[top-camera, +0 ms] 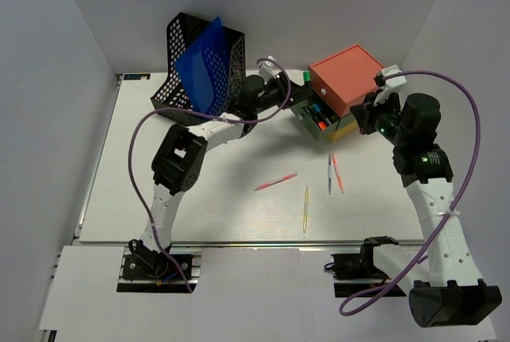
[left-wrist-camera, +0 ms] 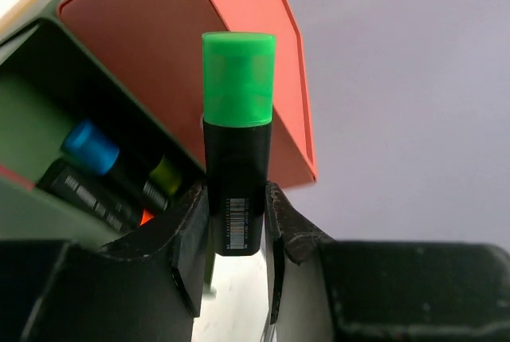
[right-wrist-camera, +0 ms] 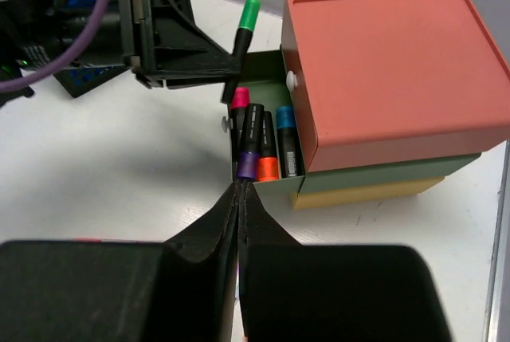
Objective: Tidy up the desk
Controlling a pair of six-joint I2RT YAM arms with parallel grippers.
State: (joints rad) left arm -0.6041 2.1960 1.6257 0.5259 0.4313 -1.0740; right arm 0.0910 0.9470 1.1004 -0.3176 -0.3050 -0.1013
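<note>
The white desk (top-camera: 239,214) holds a stacked drawer box with a salmon top (top-camera: 347,79) at the back right. Its green middle drawer (top-camera: 319,115) is pulled open and holds several highlighters (right-wrist-camera: 267,147) with pink, purple, orange and blue caps. My left gripper (top-camera: 296,87) is shut on a black highlighter with a green cap (left-wrist-camera: 237,119), held cap-forward just above the open drawer's far end; it also shows in the right wrist view (right-wrist-camera: 249,19). My right gripper (right-wrist-camera: 241,186) is shut and empty, its tips high in the air by the drawer box's right front side.
A black mesh file holder (top-camera: 231,55) with a blue folder (top-camera: 203,63) stands at the back left. Loose on the desk lie a pink pen (top-camera: 276,182), a yellow pen (top-camera: 305,208), a grey pen (top-camera: 329,173) and an orange pen (top-camera: 338,173).
</note>
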